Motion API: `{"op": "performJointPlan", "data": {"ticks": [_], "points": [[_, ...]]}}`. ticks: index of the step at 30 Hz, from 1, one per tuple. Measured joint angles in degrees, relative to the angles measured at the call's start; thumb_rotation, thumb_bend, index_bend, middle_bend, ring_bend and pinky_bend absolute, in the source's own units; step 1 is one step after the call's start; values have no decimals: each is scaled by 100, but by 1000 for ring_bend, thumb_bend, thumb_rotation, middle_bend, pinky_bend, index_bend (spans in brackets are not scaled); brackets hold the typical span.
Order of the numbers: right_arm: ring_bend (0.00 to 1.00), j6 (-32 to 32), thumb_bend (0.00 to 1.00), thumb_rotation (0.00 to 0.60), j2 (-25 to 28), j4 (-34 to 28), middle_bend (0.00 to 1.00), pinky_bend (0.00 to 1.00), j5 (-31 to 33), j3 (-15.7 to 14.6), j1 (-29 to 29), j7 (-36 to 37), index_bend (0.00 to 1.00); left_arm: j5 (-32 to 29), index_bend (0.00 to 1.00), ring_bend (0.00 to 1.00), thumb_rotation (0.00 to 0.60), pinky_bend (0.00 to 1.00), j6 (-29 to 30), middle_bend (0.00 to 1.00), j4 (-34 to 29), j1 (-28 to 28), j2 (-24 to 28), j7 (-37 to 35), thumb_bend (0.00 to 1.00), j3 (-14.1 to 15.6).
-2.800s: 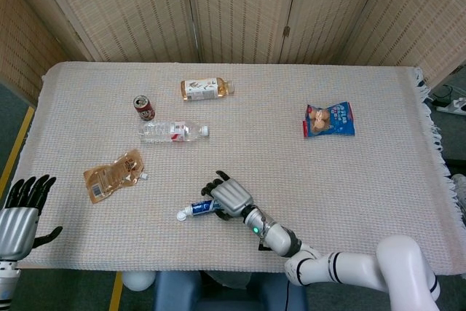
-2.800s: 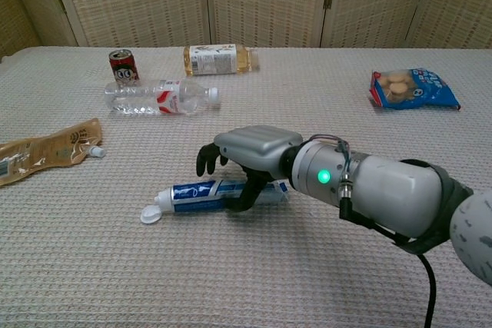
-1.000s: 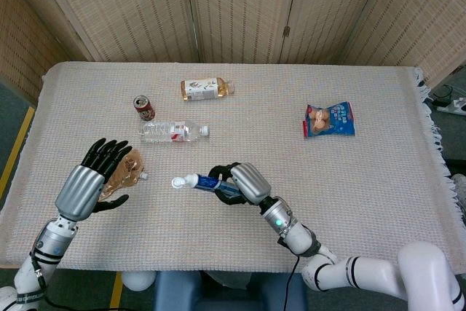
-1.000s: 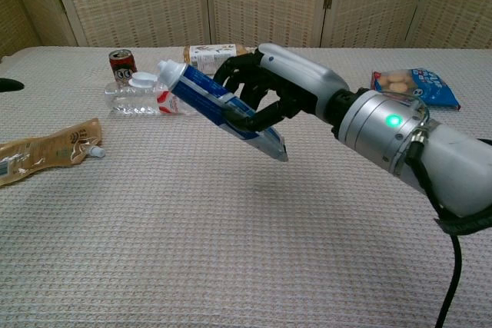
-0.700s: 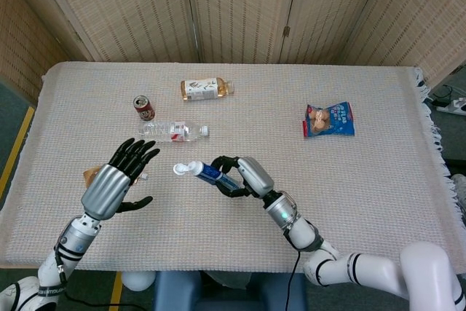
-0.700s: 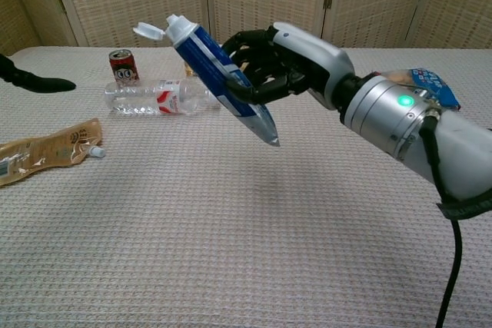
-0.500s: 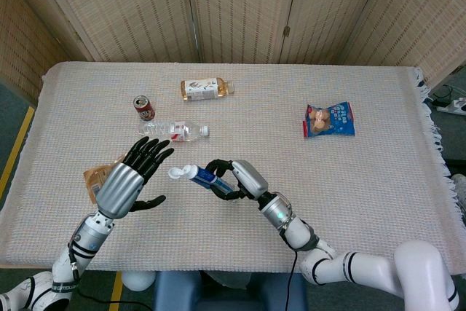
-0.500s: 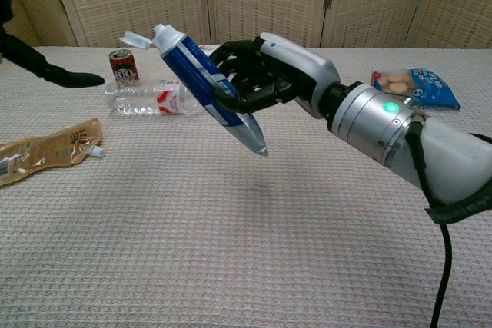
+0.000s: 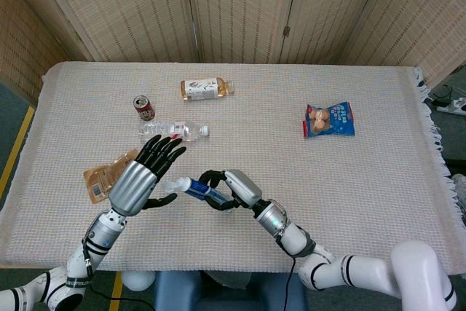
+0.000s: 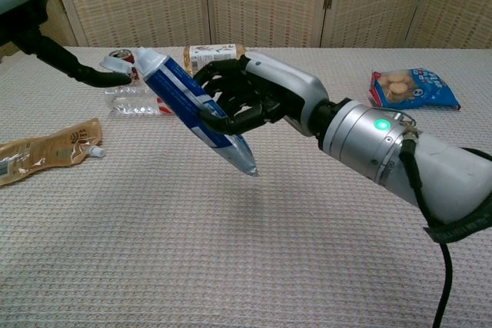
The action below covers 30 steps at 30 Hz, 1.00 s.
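Head view shows the right hand (image 9: 231, 186) gripping a blue-and-white toothpaste tube (image 9: 195, 188) in the air above the desk (image 9: 378, 202), its dark fingers (image 9: 211, 177) wrapped round the tube's lower half. Half a second ago the left hand (image 9: 143, 176) was apart from the tube; now it has closed the gap, with its thumb touching the white flip cap (image 9: 169, 186) while the other fingers are spread wide above it, so it holds nothing. The tube has sunk a little and swung further toward the robot's left since then. Nearly three seconds ago it lay flat on the desk under the right hand, and the left hand hung off the desk's near left corner.

In the chest view the tube (image 10: 192, 110) slants with its open cap (image 10: 121, 56) up toward the left and its crimped end (image 10: 244, 164) pointing down. The left thumb (image 10: 84, 74) hooks against the cap there.

Lying on the desk are a clear water bottle (image 9: 172, 130), a bottle of amber drink (image 9: 205, 89) lying on its side, a red can (image 9: 143, 107) upright, a tan spouted pouch (image 9: 104, 175) partly hidden behind the left hand, and a blue snack bag (image 9: 330, 119) well apart to the right. None of these has moved.
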Motion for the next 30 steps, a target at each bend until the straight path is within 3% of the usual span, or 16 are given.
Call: {"op": "performJointPlan", "data": {"ticks": [30], "points": [[695, -106, 871, 600, -118, 151, 691, 429, -16, -171, -14, -381, 757, -238, 49, 69, 600, 0, 54, 69, -94, -61, 101, 144, 217, 74]]}}
